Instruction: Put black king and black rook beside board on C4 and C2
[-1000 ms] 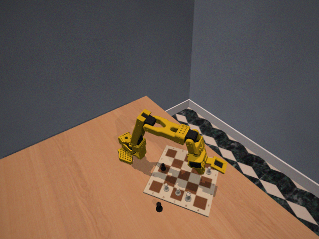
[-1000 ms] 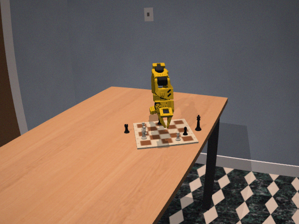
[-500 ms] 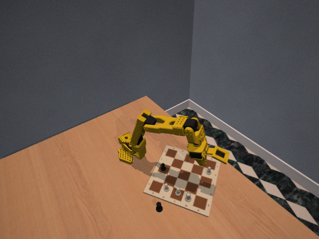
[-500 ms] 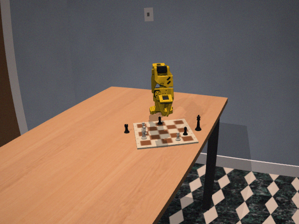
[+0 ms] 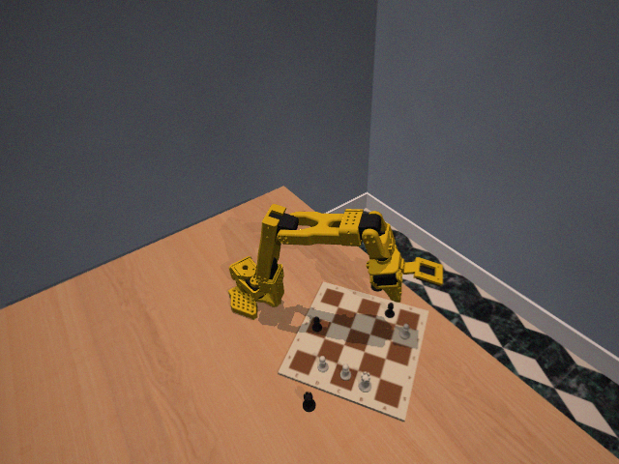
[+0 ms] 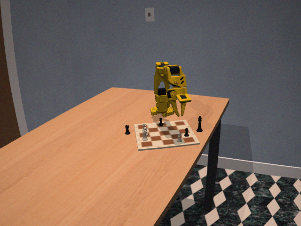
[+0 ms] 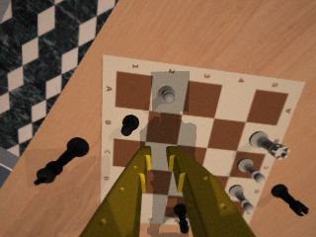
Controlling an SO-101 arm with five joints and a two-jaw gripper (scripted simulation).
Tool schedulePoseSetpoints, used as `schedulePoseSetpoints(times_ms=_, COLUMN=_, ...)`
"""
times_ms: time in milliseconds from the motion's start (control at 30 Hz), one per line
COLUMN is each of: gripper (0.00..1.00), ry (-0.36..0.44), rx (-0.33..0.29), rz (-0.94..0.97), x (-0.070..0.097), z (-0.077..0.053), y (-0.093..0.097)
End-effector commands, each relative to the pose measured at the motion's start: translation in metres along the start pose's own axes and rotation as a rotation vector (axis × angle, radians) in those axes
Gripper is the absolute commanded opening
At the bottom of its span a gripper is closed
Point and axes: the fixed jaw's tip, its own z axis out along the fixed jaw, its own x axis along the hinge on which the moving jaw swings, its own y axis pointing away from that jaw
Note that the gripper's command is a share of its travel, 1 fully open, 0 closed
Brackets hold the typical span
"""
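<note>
Note that the yellow gripper (image 6: 180, 114) hangs above the brown-and-cream chessboard's (image 6: 167, 146) near edge, jaws open and holding nothing. You find the tall black king (image 6: 199, 124) and the short black rook (image 6: 127, 129) upright on the wooden table (image 6: 73, 170), on opposite sides of the board.

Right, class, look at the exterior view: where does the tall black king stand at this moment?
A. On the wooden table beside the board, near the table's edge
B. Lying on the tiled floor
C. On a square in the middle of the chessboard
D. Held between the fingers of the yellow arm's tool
A: the tall black king stands upright on the wooden table, just off the brown-and-cream chessboard, apart from the yellow tool.
</note>
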Motion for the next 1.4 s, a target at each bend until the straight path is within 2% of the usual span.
schedulePoseSetpoints(times_ms=0, gripper=0.07, ry=-0.100, rx=-0.051, rz=-0.112, x=0.006, z=-0.004, y=0.037)
schedulePoseSetpoints(times_ms=167, gripper=0.10, ry=-0.178, rx=-0.134, rz=-0.275, x=0.028, z=-0.006, y=0.083)
schedulePoseSetpoints(times_ms=333, gripper=0.12, ry=-0.214, rx=-0.179, rz=-0.351, x=0.043, z=-0.007, y=0.102)
schedulePoseSetpoints(times_ms=1367, gripper=0.12, ry=-0.216, rx=-0.186, rz=-0.363, x=0.050, z=-0.004, y=0.103)
